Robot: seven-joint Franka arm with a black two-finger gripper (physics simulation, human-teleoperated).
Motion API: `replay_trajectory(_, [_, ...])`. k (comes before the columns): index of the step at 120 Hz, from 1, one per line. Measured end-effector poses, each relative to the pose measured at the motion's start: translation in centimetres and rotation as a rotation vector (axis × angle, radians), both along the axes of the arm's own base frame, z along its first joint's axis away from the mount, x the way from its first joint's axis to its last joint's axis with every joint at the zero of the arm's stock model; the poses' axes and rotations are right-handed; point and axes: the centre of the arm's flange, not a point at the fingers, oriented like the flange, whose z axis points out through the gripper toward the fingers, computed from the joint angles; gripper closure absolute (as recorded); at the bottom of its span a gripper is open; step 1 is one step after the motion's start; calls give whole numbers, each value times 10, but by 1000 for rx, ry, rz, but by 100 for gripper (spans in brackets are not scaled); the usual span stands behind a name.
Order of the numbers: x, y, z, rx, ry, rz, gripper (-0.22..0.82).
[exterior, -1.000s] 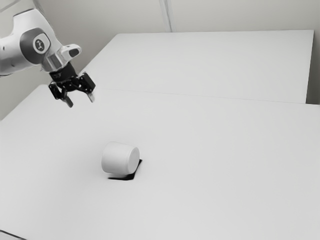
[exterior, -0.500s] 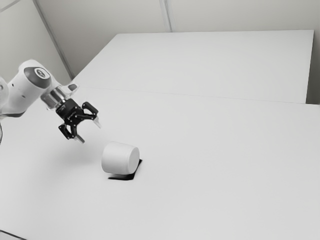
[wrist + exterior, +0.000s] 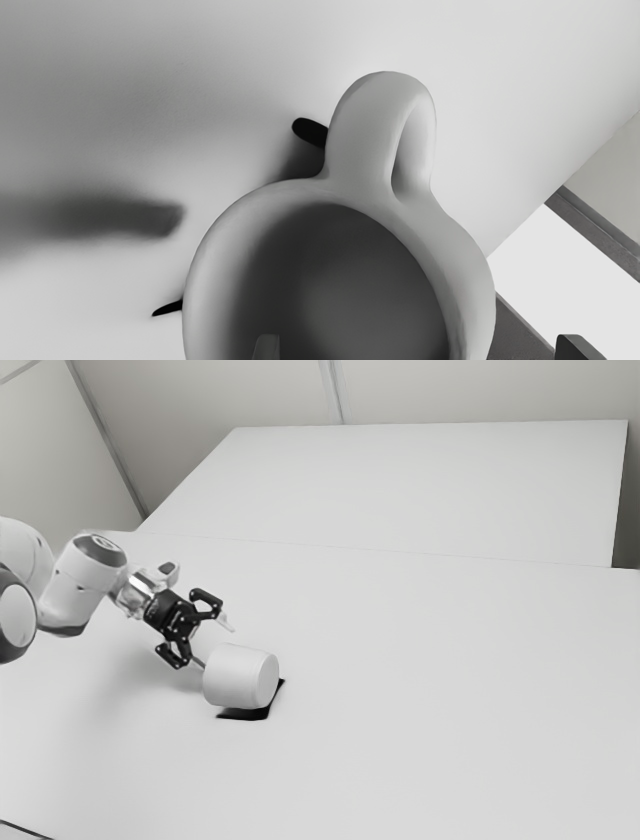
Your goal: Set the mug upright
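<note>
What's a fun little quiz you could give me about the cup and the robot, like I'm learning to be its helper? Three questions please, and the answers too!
1. True or false: the mug is lying on its side on the table.

2. Pick one. Which part of the mug faces the gripper?
a) its flat bottom
b) its open mouth
c) its side, with the mouth facing away

3. Fill in the blank with "apart" or "together": the gripper's two fingers are ____.

Key: 1. true; 2. b; 3. apart
</note>
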Motion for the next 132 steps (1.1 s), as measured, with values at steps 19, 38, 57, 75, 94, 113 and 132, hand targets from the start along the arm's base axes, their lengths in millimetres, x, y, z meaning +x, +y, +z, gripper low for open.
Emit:
replay_trajectory(19, [3, -11, -3, -67, -20, 36, 0])
replay_trajectory(38, [-1, -17, -16, -126, -13, 80, 9])
replay_trajectory(57, [-1, -19, -15, -145, -17, 78, 49])
replay_trajectory(75, [0, -22, -14, -155, -20, 70, 66])
replay_trajectory(94, [4, -31, -9, -159, -22, 57, 73])
replay_trajectory(113, [13, -39, 9, -109, -42, 10, 76])
replay_trajectory(132, [33, -86, 79, 164, -157, -253, 78])
